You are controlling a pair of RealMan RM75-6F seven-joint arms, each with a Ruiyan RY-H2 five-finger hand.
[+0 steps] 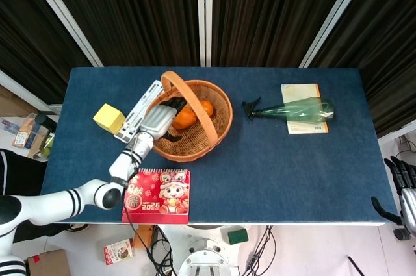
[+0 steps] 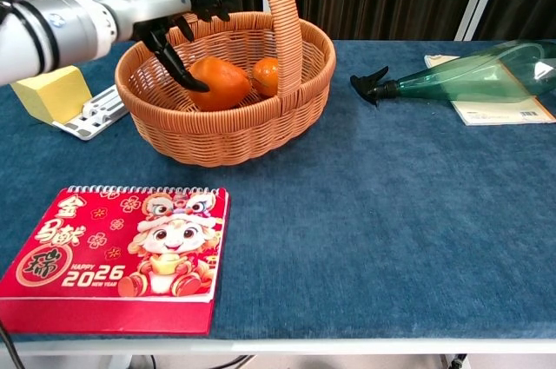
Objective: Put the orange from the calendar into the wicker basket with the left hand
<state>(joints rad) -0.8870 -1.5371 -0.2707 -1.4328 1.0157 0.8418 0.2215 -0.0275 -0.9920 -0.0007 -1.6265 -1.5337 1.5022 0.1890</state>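
- The round, bright orange fruit (image 2: pixel 220 82) lies inside the woven wicker basket with a tall arched handle (image 2: pixel 287 117), on the basket floor toward its left side.
- A second, smaller orange (image 2: pixel 267 75) sits just beside it, partly hidden behind the handle in the chest view.
- The left hand (image 2: pixel 174 22), silver with black fingers (image 2: pixel 182 74), reaches over the basket's left rim; its fingers are spread apart and hold nothing, and one dark fingertip lies at the left edge of the larger orange, though I cannot tell whether it touches.
- In the head view the left hand (image 1: pixel 159 120) is seen from above, over the left half of the basket (image 1: pixel 221 120), with the orange (image 1: pixel 185 117) just past its fingers.
- The red desk calendar with a cartoon lion and "2026" (image 2: pixel 122 252) lies flat on the blue cloth-covered worktop (image 2: pixel 373 230), near the front edge and in front of the basket, with no fruit on it.
- A yellow foam cube (image 2: pixel 50 88) and a white ridged plastic strip (image 2: pixel 95 113) rest to the left of the basket.
- A clear green spray bottle with a black nozzle (image 2: pixel 469 69) lies on its side to the right, its body across a tan booklet (image 2: pixel 499 108).
- The right hand (image 1: pixel 406 195) shows only at the right edge of the head view, off the worktop; its dark fingers point upward, but I cannot tell how they are set.
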